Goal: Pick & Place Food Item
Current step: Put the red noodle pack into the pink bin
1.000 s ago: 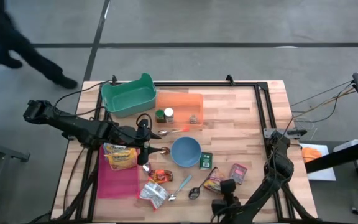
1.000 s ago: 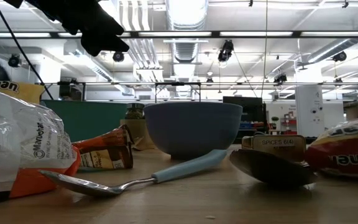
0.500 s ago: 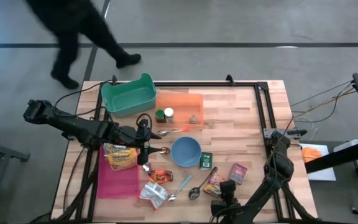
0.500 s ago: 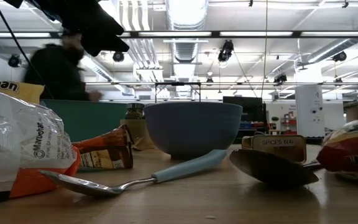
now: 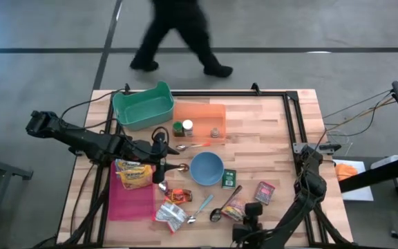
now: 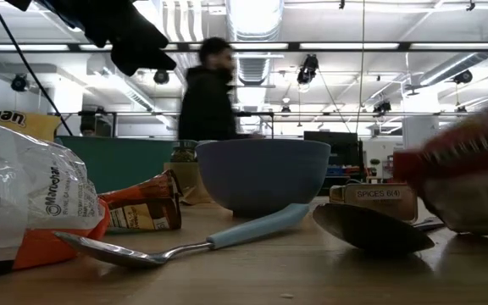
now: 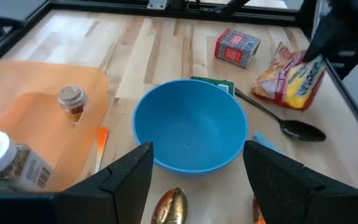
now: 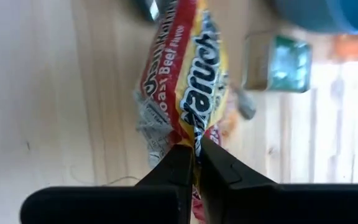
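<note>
I see the right hand (image 8: 195, 163) clamped on the ramen packet (image 8: 188, 81) at the worktop's (image 5: 268, 131) near edge, right of the blue bowl (image 5: 206, 168), while the left hand (image 7: 194, 180) hovers with fingers apart just left of that bowl.

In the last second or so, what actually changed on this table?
The right gripper closed on the ramen packet and began lifting it, tilting it off the table. A person walked past behind. The left gripper hung open left of the blue bowl throughout; everything else stayed put.
</note>
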Tool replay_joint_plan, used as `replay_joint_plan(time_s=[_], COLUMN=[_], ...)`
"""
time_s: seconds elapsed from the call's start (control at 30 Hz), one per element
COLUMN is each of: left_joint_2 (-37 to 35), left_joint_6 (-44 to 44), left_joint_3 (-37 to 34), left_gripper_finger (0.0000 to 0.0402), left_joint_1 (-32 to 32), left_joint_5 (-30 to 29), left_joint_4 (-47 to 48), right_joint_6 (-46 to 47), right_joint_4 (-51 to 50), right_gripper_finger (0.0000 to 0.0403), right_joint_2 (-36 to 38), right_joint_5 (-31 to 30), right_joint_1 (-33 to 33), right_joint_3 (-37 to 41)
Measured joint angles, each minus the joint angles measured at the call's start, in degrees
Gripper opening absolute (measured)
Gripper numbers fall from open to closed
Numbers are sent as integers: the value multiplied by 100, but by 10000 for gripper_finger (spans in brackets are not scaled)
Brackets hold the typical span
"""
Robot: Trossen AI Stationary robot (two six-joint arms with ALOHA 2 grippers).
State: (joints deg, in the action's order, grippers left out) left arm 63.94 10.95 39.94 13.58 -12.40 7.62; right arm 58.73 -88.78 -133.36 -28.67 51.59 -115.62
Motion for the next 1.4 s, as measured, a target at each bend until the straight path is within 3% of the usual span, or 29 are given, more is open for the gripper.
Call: replay_joint_plan(time_s=[0.3, 0.5, 0.6, 0.77, 0.93, 1.27, 1.4], left_joint_2=[0, 44, 86, 142, 157, 195, 261], left_joint_6=[-740, -1614, -1943, -1997, -1648, -1540, -1562], left_joint_3=[0, -1, -4, 0, 0, 0, 5], left_gripper_finger=[254, 253, 253, 253, 258, 367, 392], left_joint_1=[121, 619, 937, 1310, 1355, 1386, 1413], left_joint_5=[700, 747, 608, -163, -201, -146, -93], left_joint_4=[2, -129, -489, -1028, -1153, -1182, -1244], right_joint_6=[562, 535, 561, 427, -26, -647, -720], right_joint_4=[-121, -122, -114, -64, 239, 727, 742], right_gripper_finger=[9, 9, 9, 9, 9, 9, 9], right_joint_2=[308, 601, 795, 901, 922, 927, 962], right_joint_5=[-959, -1278, -1451, -1741, -1798, -1798, -1793], right_joint_1=[-124, -338, -496, -778, -1115, -1668, -1827], right_joint_3=[-780, -911, -859, -875, -878, -876, -878])
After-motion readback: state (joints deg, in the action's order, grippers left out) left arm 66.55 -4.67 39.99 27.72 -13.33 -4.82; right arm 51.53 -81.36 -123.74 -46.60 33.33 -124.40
